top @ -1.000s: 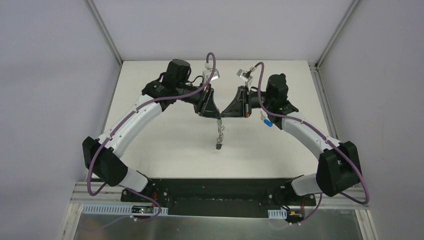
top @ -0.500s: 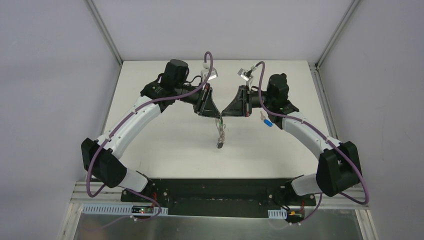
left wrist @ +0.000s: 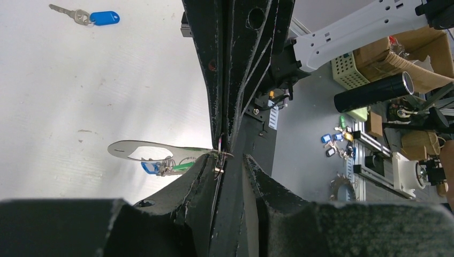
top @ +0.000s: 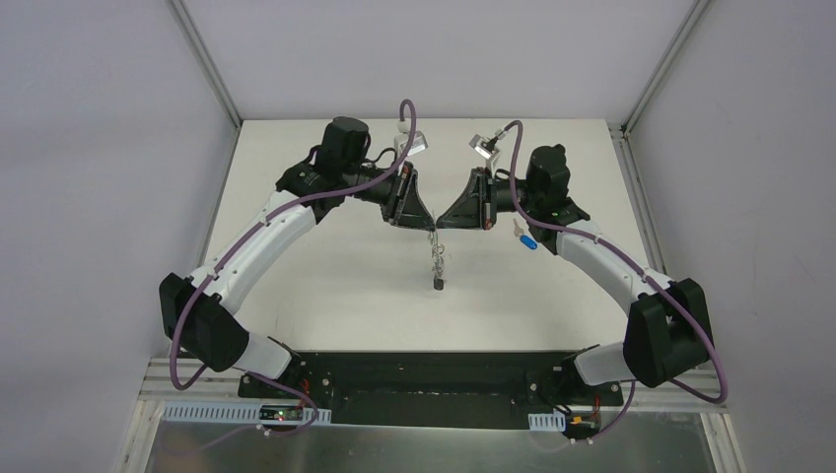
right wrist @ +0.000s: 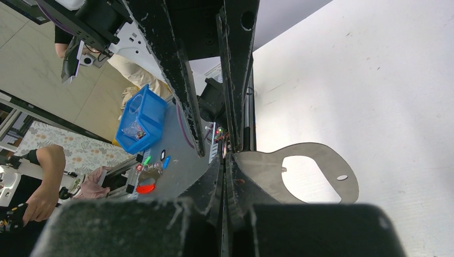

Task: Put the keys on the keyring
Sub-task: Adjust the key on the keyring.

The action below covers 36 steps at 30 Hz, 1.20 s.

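Observation:
Both grippers meet tip to tip above the middle of the white table (top: 325, 276). My right gripper (top: 441, 225) is shut on the top ring of the keyring (top: 436, 261), a short chain of small metal rings hanging down to a black tag (top: 437, 285). In the left wrist view the ring (left wrist: 220, 145) sits at the right gripper's (left wrist: 222, 138) tips. My left gripper (left wrist: 230, 158) stands partly open around it, a thin wire lying along one finger (left wrist: 206, 176). A green key (left wrist: 182, 166) hangs in the bundle. A blue key (top: 527, 239) (left wrist: 96, 17) lies loose on the table.
No clear shadows of the grippers (right wrist: 321, 160) fall on the table under them. Metal frame posts (top: 202, 59) rise at the table's far corners. The black base plate (top: 424, 374) runs along the near edge. Off the table are a blue bin (right wrist: 139, 118) and a person's arm (right wrist: 43, 171).
The left jaws have narrowed a little. The hanging chain has swung slightly, and its black tag now sits a bit to the right. The right gripper stays shut in place.

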Tool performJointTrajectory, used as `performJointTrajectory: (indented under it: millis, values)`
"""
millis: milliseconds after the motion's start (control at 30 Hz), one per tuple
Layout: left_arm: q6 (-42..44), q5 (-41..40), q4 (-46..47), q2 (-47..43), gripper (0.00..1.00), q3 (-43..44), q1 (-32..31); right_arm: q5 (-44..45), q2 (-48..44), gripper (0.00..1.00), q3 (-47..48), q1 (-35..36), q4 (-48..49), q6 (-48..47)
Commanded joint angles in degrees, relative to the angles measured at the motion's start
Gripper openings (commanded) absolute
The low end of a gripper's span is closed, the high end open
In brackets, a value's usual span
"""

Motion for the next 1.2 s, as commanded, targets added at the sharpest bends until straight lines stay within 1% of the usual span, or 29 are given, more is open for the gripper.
performJointTrajectory:
  millis: [0,267,467,633,867,933,967,1100,1133,1167]
  values:
    - [-1.2,2.5,2.3,-0.8,0.26,-0.5,0.6,-0.2,-2.2,0.00,2.4,-0.2,3.6,0.7]
    - [-1.5,2.4,3.1,-1.2,0.26,-1.7,0.6,0.0,-2.1,0.00,2.4,-0.3,3.6,0.7]
    - [-2.2,2.5,3.7,-1.1,0.20,-2.0,0.6,0.2,-2.1,0.00,2.4,-0.4,3.6,0.7]
    - [-3.1,2.6,4.6,-0.5,0.18,-1.5,0.6,0.2,-2.1,0.00,2.2,-0.4,3.6,0.8]
    - [-4.2,3.1,5.3,0.7,0.09,-0.8,0.6,0.3,-2.0,0.00,1.9,-0.3,3.7,0.8]
    - [-4.2,3.5,5.6,0.9,0.02,-0.8,0.6,0.3,-1.9,0.00,1.7,-0.3,3.7,0.7]
    - [-4.2,3.5,5.7,1.1,0.00,-0.7,0.6,0.4,-1.9,0.00,1.5,-0.3,3.7,0.7]
    - [-4.5,3.5,4.5,2.1,0.00,0.0,0.6,0.7,-2.1,0.00,0.8,-0.4,3.6,0.4]
    - [-3.6,3.5,3.2,2.4,0.00,0.6,0.6,0.6,-2.4,0.03,0.7,-0.4,3.4,0.1]
    - [-1.9,3.3,0.8,2.6,0.00,1.6,0.5,0.5,-2.7,0.09,0.7,-0.5,2.5,-1.0]
